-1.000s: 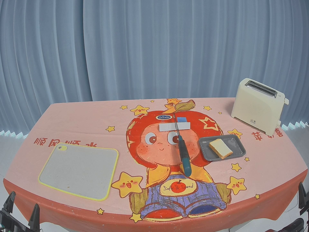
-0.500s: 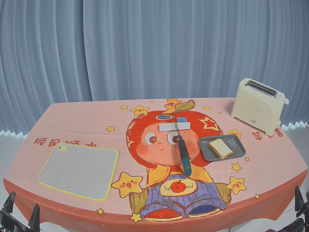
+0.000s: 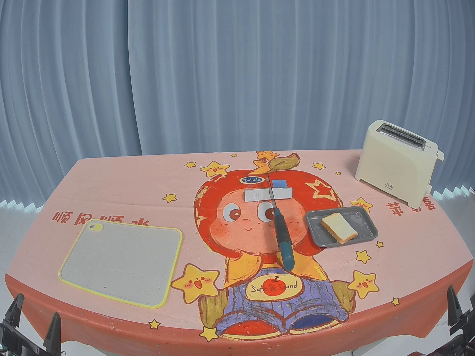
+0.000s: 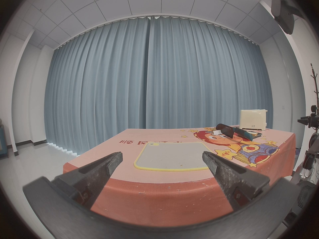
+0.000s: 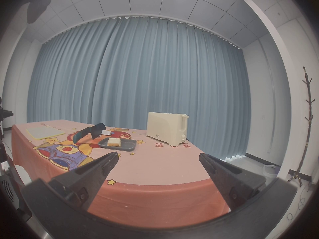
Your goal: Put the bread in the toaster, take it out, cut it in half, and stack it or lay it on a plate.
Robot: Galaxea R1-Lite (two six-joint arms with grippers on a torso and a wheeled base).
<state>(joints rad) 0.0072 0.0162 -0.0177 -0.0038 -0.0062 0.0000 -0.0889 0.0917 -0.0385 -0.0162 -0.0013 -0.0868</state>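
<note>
A slice of bread [image 3: 339, 227] lies on a grey tray [image 3: 364, 222] right of centre on the table. The cream toaster [image 3: 398, 161] stands upright at the far right corner, its slots on top. A teal-handled knife [image 3: 283, 238] lies in the middle with its blade pointing away from me. My left gripper [image 4: 162, 159] hangs open off the table's near left edge, facing the cutting board [image 4: 171, 155]. Beyond the near right edge my right gripper [image 5: 159, 160] is open, with the bread [image 5: 114, 142] and toaster [image 5: 166, 127] well ahead of it.
A grey cutting board with a yellow rim [image 3: 121, 260] lies at the front left. A white strip and a small blue tag [image 3: 268, 194] sit under the knife blade. The pink printed tablecloth [image 3: 420, 253] hangs over the front edge. A curtain closes off the back.
In the head view the right gripper's fingertip at the lower right edge has drifted a little left and down. Nothing on the table has moved, and the left gripper is still.
</note>
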